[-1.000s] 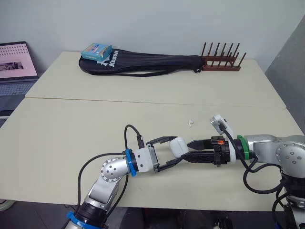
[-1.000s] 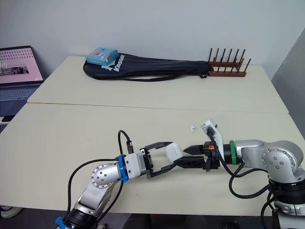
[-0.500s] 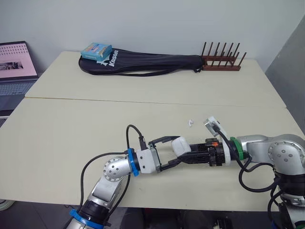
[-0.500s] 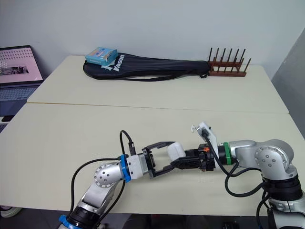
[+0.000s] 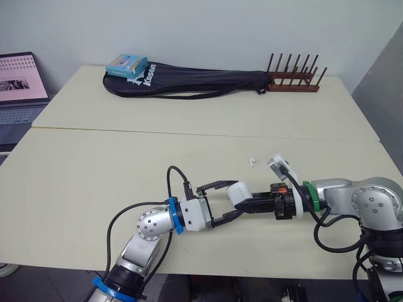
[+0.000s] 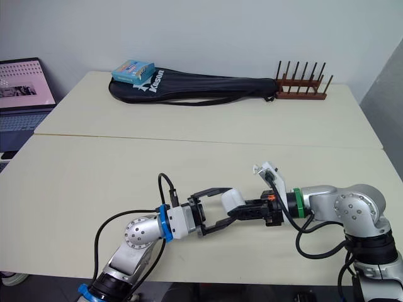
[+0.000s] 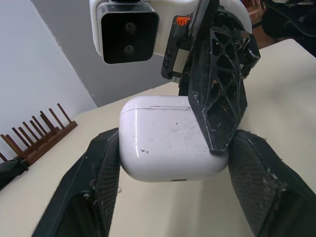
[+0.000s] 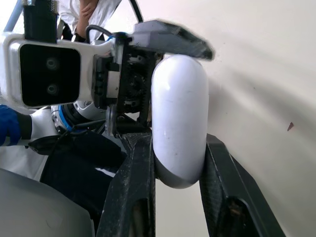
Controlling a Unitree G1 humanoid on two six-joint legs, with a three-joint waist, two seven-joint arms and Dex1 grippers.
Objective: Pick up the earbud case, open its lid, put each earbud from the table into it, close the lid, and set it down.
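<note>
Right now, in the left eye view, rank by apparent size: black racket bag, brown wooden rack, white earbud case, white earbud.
1. black racket bag
2. brown wooden rack
3. white earbud case, though nearer
4. white earbud

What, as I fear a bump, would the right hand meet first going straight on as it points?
The earbud case, sitting between the fingers of the right hand; behind it, probably the left hand holding it.

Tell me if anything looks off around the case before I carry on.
Nothing spilled or broken. The earbud case, lid shut, is clamped by the left end effector and the right end effector at once. Its shell shows small dark scuffs. One earbud lies loose on the table beyond it.
</note>
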